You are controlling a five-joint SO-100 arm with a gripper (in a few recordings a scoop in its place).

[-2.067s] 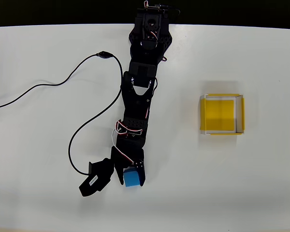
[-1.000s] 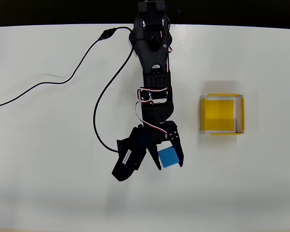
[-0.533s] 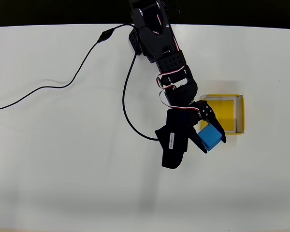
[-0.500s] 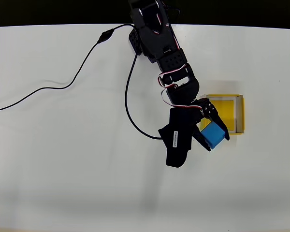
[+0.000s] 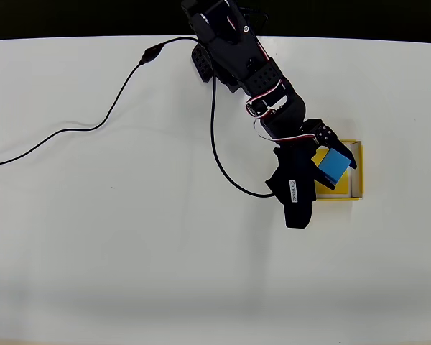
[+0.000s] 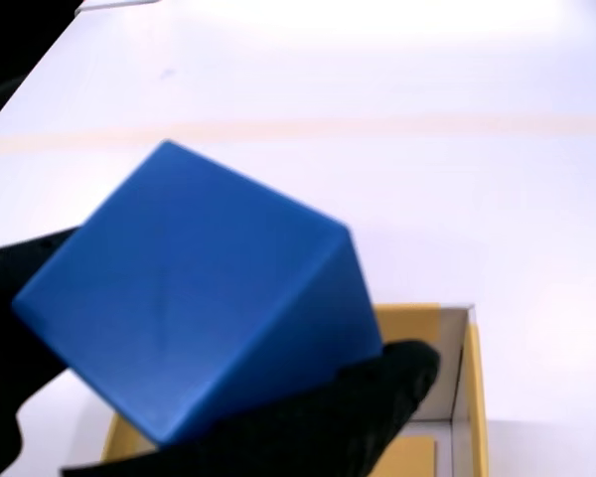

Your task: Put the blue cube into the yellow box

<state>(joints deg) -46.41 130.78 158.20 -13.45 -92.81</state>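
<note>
Well, the black gripper [image 5: 333,164] is clamped on the one blue cube [image 5: 333,165], smooth and matte with crisp edges, held tilted over the single yellow box [image 5: 356,169], a shallow thin-walled square tray on the plain white table [image 5: 129,251].

Pretty plain setup: a big white table [image 5: 93,251] takes up nearly the whole overhead view, smooth and matte, evenly lit with just soft faint shadows. Along the top edge there's a strip of pure black background [image 5: 72,18] behind the table, can't make out anything in it. A thin black cable [image 5: 79,129] snakes across the left part of the tabletop. In the wrist view the table [image 6: 427,179] looks bright, almost washed out, with a faint tan line [image 6: 377,127] across it
</note>
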